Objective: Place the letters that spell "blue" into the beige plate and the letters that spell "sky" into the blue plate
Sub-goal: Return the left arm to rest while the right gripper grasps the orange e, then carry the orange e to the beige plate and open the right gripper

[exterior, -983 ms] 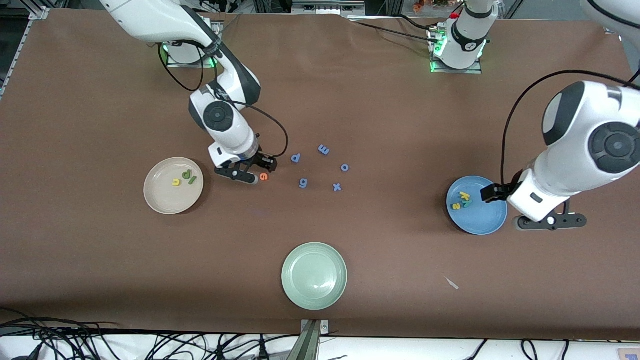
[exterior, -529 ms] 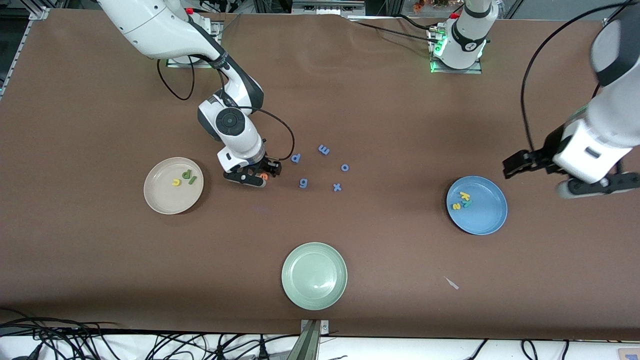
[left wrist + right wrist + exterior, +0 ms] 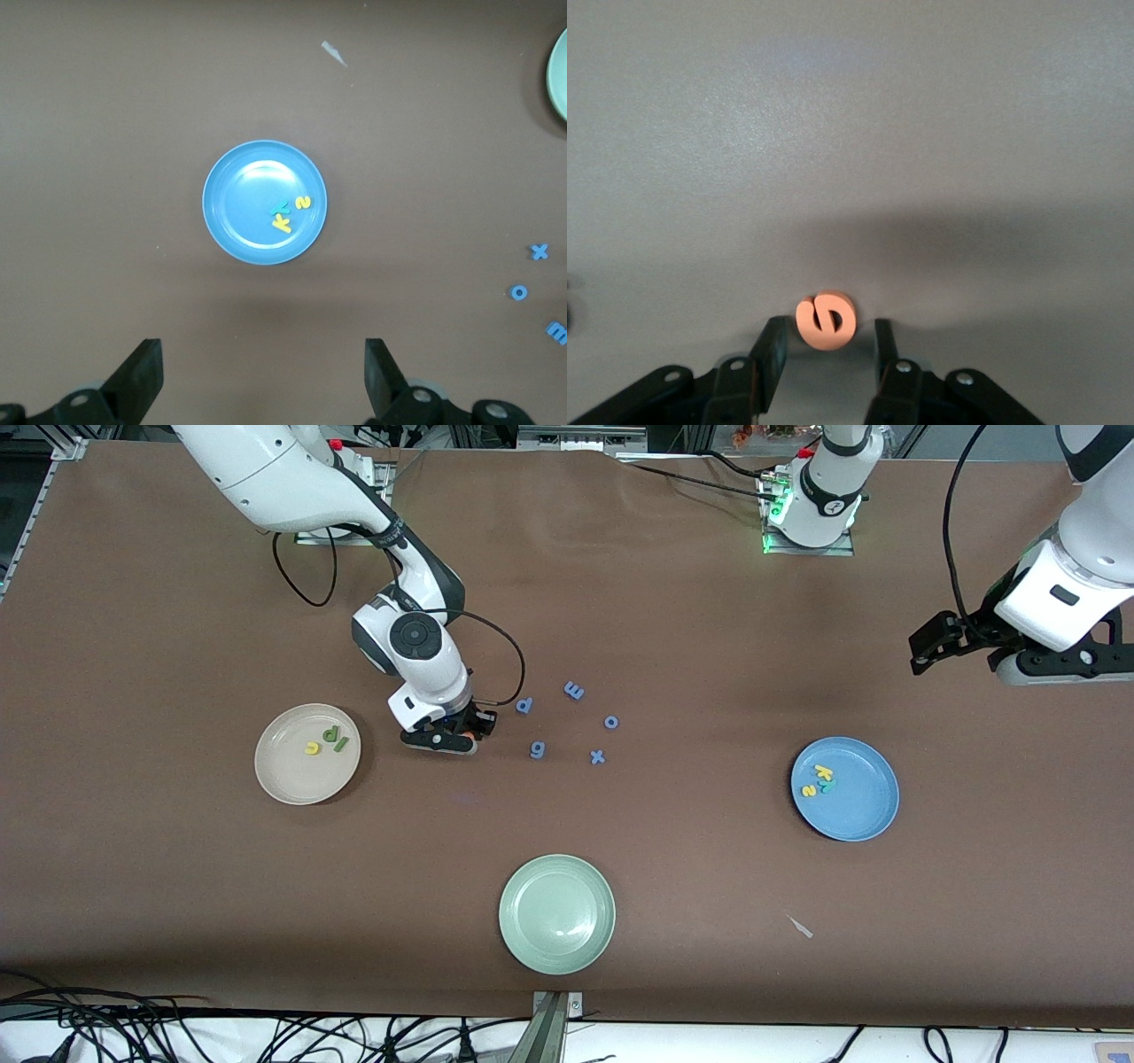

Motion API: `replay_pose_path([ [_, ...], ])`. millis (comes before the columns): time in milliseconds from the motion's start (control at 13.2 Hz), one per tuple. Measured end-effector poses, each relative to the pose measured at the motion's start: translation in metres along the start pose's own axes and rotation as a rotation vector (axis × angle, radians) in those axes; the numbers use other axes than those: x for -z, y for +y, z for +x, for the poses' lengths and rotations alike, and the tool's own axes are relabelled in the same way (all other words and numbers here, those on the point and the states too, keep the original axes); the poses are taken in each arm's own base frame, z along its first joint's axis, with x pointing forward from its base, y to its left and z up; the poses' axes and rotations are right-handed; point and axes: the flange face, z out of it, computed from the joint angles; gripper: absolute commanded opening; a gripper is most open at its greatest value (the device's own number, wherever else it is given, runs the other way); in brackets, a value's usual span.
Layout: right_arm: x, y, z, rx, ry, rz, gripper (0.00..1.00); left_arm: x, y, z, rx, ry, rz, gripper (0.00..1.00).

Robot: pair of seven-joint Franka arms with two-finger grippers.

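The orange e (image 3: 826, 320) lies flat on the table between the beige plate (image 3: 283, 779) and the blue letters. My right gripper (image 3: 828, 341) is down at the table, still open. Its fingers straddle the e with small gaps on both sides. In the front view the right gripper (image 3: 462, 735) hides most of the e. The beige plate holds the yellow u (image 3: 312, 748), dark green b (image 3: 330, 734) and light green l (image 3: 342, 744). The blue plate (image 3: 864, 806) holds the yellow k (image 3: 823, 771), teal y (image 3: 830, 784) and yellow z (image 3: 809, 790). My left gripper (image 3: 926, 654) hangs open and empty, high over the table's left-arm end.
Periwinkle letters p (image 3: 524, 705), m (image 3: 573, 689), o (image 3: 611, 722), g (image 3: 537, 749) and x (image 3: 598, 757) are scattered beside the right gripper. A pale green plate (image 3: 556, 912) sits near the front edge. A small white scrap (image 3: 801, 926) lies nearer the camera than the blue plate.
My right gripper has come down around the orange e, and its jaws have narrowed. The left arm has risen and pulled away from the blue plate.
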Motion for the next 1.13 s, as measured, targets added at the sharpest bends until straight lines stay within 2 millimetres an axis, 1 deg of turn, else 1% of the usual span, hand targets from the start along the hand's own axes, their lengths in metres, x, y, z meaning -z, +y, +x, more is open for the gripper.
replay_pose_path([
  [76, 0.001, 0.0, 0.0, 0.001, 0.002, -0.001, 0.31, 0.0, -0.003, -0.001, 0.004, -0.008, 0.001, 1.0],
  [151, 0.001, 0.001, 0.001, 0.001, 0.003, -0.001, 0.27, -0.001, -0.005, -0.001, 0.006, -0.013, 0.002, 1.0],
  [227, 0.001, 0.001, 0.001, 0.001, 0.003, -0.001, 0.24, -0.001, -0.006, -0.001, 0.006, -0.018, 0.003, 1.0],
  [529, 0.002, 0.001, 0.002, 0.009, 0.007, -0.001, 0.23, 0.0, -0.003, -0.002, -0.002, -0.021, 0.003, 1.0],
  [680, 0.009, 0.009, 0.012, 0.04, 0.021, -0.016, 0.23, 0.003, 0.0, -0.001, -0.012, -0.015, 0.002, 1.0],
  [756, 0.019, 0.019, 0.021, 0.074, 0.022, -0.045, 0.23, 0.003, 0.002, -0.001, -0.016, -0.014, 0.002, 1.0],
  [907, 0.051, 0.048, 0.044, 0.17, 0.021, -0.11, 0.24, 0.004, 0.006, -0.001, -0.023, -0.012, 0.001, 1.0],
  [983, 0.069, 0.068, 0.055, 0.224, 0.021, -0.137, 0.24, 0.004, 0.007, -0.001, -0.024, -0.012, 0.001, 1.0],
  [1058, 0.083, 0.093, 0.065, 0.276, 0.02, -0.161, 0.24, 0.004, 0.007, 0.0, -0.025, -0.011, 0.001, 1.0],
  [1134, 0.094, 0.124, 0.075, 0.333, 0.015, -0.185, 0.24, 0.005, 0.007, 0.0, -0.025, -0.011, 0.001, 1.0],
])
